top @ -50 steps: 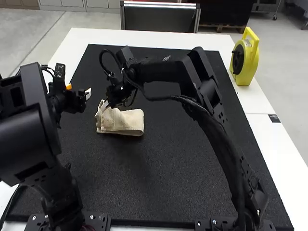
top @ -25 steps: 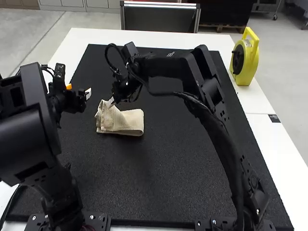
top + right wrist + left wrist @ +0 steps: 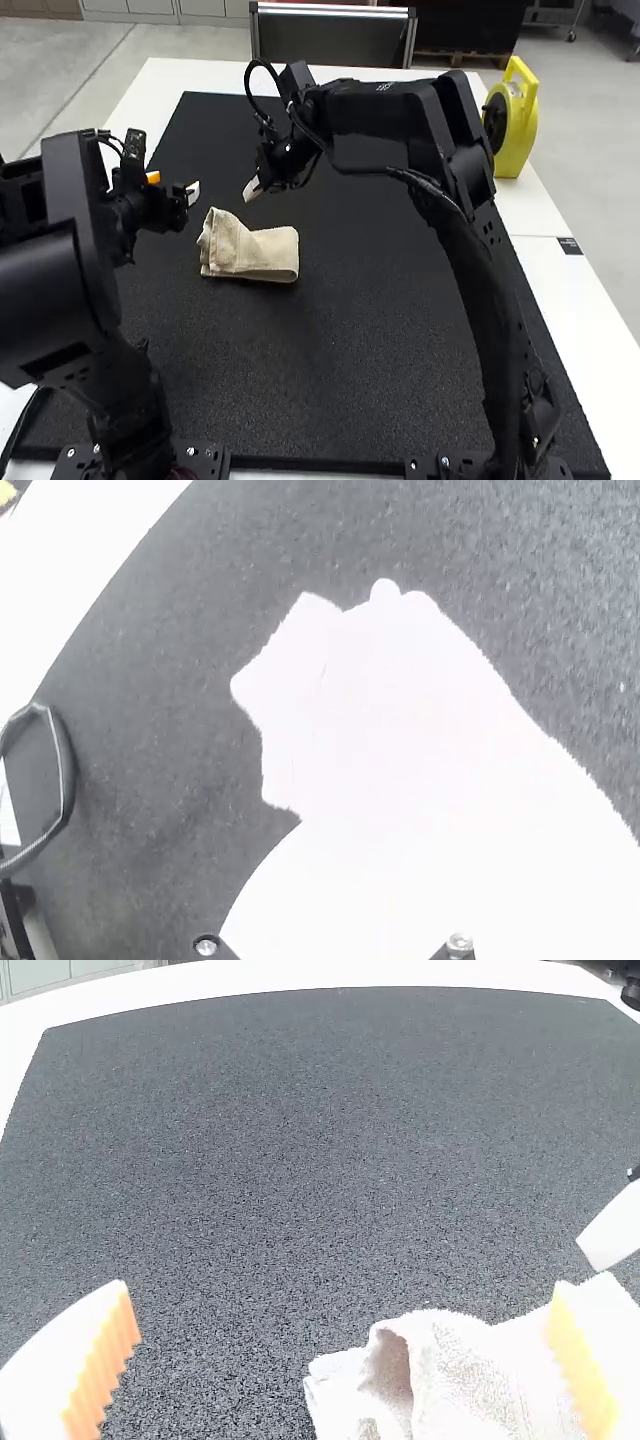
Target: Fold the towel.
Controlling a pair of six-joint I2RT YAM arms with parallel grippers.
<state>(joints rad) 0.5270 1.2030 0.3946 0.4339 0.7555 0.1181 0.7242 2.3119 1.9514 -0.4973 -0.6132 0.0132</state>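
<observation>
- The towel [image 3: 260, 255], cream-coloured, lay on the black mat [image 3: 360, 330], closer to the mat's left edge than to its right edge and well in from the near and far edges.
- It was folded over into a small bundle. The end toward the mat's left edge stood up in a rumpled peak, while the end toward the right edge lay flatter.
- In the left wrist view, the raised end of the towel showed a small open hollow where the cloth curled over.
- The left gripper [image 3: 175, 186] hung above the mat near its left edge, just beside the towel's peaked end.
- Its pincer was spread wide, the ribbed white fingers with their orange pads [image 3: 108, 1360] well apart. In the left wrist view one finger overlapped part of the towel; whether they touched, I could not tell.
- The right gripper [image 3: 252, 188] was between the towel and the mat's far edge, with a strip of mat visible between it and the cloth in the high view. Its pincer was shut; in the right wrist view it ran together with the towel in one white patch.
- On the white table [image 3: 200, 75], just outside the mat's right edge and toward the far-right corner, a yellow reel [image 3: 520, 130] stood upright.
</observation>
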